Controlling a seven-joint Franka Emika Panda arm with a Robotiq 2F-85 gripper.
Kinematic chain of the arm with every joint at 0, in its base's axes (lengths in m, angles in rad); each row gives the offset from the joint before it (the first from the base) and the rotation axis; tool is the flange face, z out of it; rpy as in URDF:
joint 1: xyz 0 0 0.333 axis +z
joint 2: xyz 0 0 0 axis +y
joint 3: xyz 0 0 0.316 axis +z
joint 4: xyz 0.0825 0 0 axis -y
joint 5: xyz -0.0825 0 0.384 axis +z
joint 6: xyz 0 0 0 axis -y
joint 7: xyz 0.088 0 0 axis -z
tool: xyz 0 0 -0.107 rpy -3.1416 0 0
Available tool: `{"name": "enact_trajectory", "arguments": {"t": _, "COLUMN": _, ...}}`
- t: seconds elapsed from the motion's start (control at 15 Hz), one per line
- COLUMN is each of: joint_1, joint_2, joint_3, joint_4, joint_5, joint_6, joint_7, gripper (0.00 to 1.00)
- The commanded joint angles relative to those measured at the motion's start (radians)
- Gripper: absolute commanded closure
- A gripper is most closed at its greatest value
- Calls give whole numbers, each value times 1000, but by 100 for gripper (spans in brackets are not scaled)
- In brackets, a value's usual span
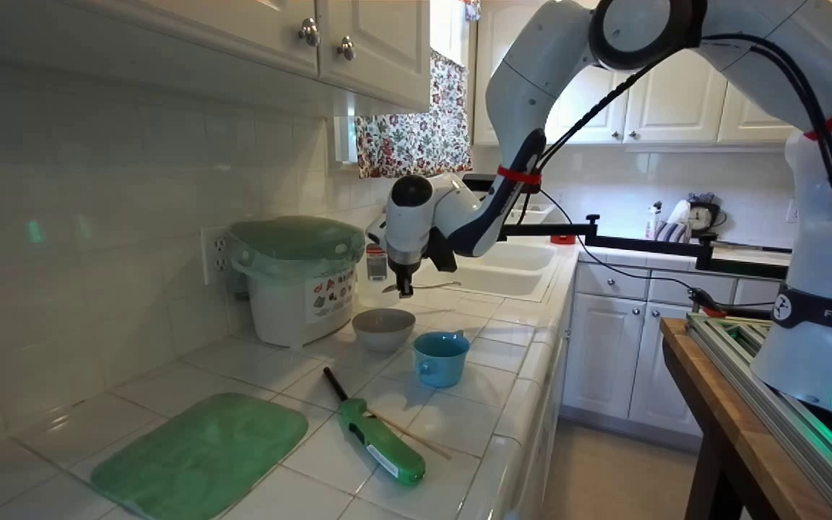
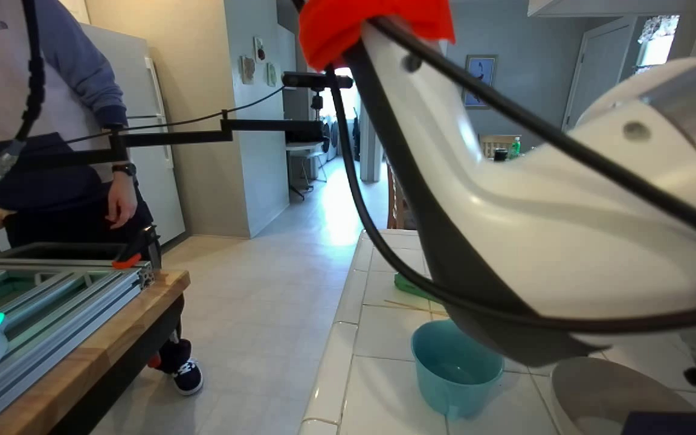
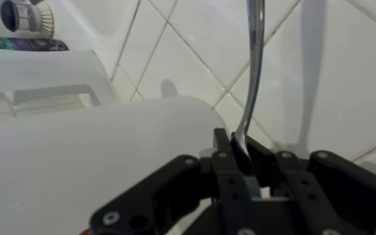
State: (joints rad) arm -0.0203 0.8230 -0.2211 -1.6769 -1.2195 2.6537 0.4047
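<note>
A silver spoon (image 3: 256, 58) is pinched by my gripper (image 3: 232, 137), its wider end sticking out past the black fingers and its thin handle reaching away over white tiles. The spoon's shadow falls apart from it on the counter, so it hangs above the surface. In an exterior view my gripper (image 1: 405, 293) points down, and the spoon (image 1: 436, 285) sticks out sideways toward the sink. A grey bowl (image 1: 383, 334) shows just below the gripper in that picture; how far apart they are in depth I cannot tell. Beside the bowl stands a blue cup (image 1: 439, 365).
White bin with a green lid (image 1: 297, 289) against the wall; sink (image 1: 531, 261) behind the gripper. Nearer lie a green lighter (image 1: 383, 440), a thin stick (image 1: 416, 437) and a green mat (image 1: 203, 458). A white rounded container (image 3: 93, 156) fills the wrist view's left.
</note>
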Motion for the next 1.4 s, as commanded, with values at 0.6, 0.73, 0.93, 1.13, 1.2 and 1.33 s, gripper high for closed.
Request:
{"name": "enact_trajectory", "arguments": {"t": 0.6, "joint_1": 2, "joint_2": -388, "joint_3": 153, "joint_4": -413, "joint_5": 95, "joint_6": -86, "joint_7": -187, "gripper": 97}}
{"name": "enact_trajectory", "arguments": {"t": 0.73, "joint_1": 5, "joint_2": -418, "joint_3": 185, "joint_4": -445, "joint_5": 126, "joint_6": -67, "joint_7": -238, "gripper": 97}}
{"name": "enact_trajectory", "arguments": {"t": 0.93, "joint_1": 18, "joint_2": -435, "joint_3": 232, "joint_4": -466, "joint_5": 175, "joint_6": -46, "joint_7": -312, "gripper": 97}}
{"name": "enact_trajectory", "arguments": {"t": 1.13, "joint_1": 30, "joint_2": -427, "joint_3": 267, "joint_4": -462, "joint_5": 230, "joint_6": -38, "joint_7": -381, "gripper": 97}}
{"name": "enact_trajectory", "arguments": {"t": 1.2, "joint_1": 31, "joint_2": -422, "joint_3": 276, "joint_4": -457, "joint_5": 255, "joint_6": -38, "joint_7": -407, "gripper": 97}}
{"name": "enact_trajectory", "arguments": {"t": 1.33, "joint_1": 35, "joint_2": -415, "joint_3": 290, "joint_4": -451, "joint_5": 298, "joint_6": -36, "joint_7": -458, "gripper": 97}}
